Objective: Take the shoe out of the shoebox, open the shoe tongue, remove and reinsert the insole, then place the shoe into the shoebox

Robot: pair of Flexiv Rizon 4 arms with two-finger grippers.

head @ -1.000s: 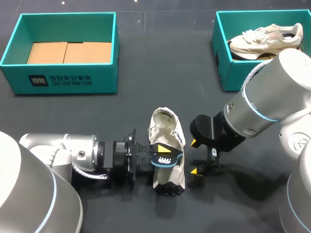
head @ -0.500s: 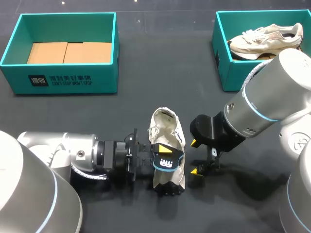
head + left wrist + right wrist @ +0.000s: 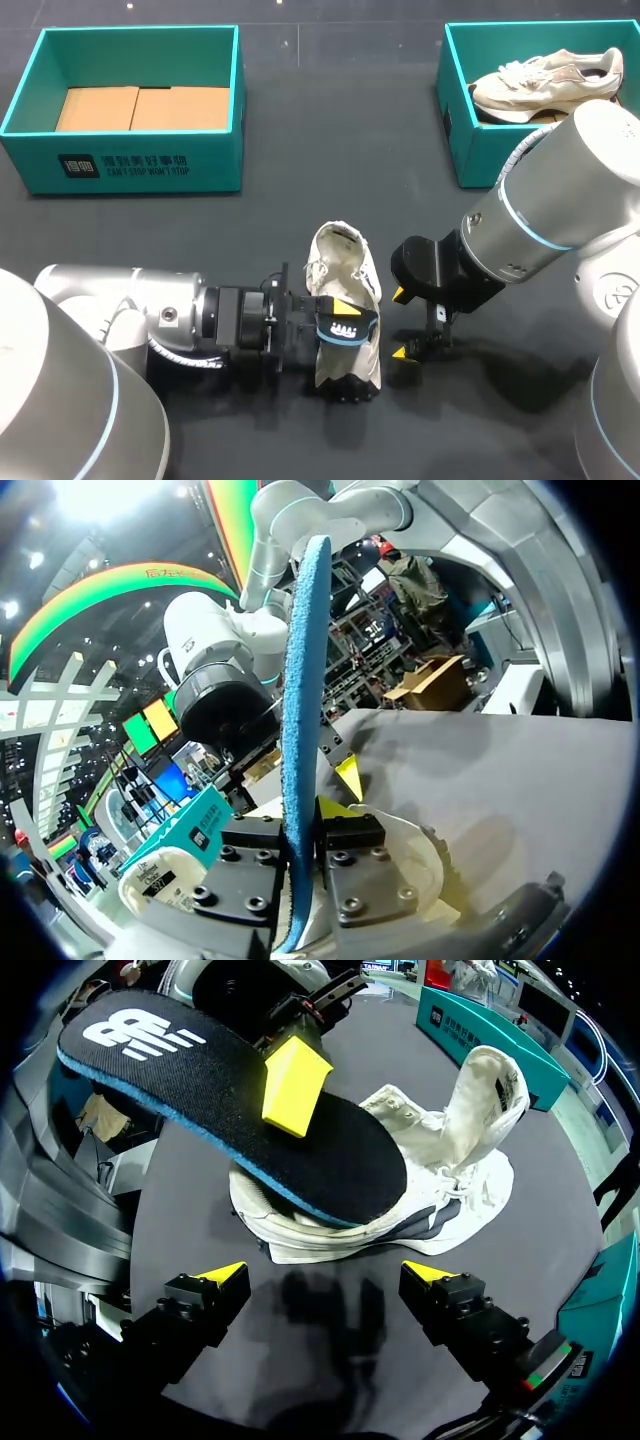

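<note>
Insole clamped edgewise in the left gripper, over the white shoe.

The insole's black top and blue underside are pinched between the yellow-tipped fingers, and its far end is held over the shoe's opening; whether it touches cannot be told. The shoe lies at the middle of the desk, toward the near edge. Just beside it, the right gripper is held with its fingers spread wide, nothing between them. A teal shoebox lined with cardboard is set at the far left corner, and another shoebox with a second shoe at the far right corner.
</note>
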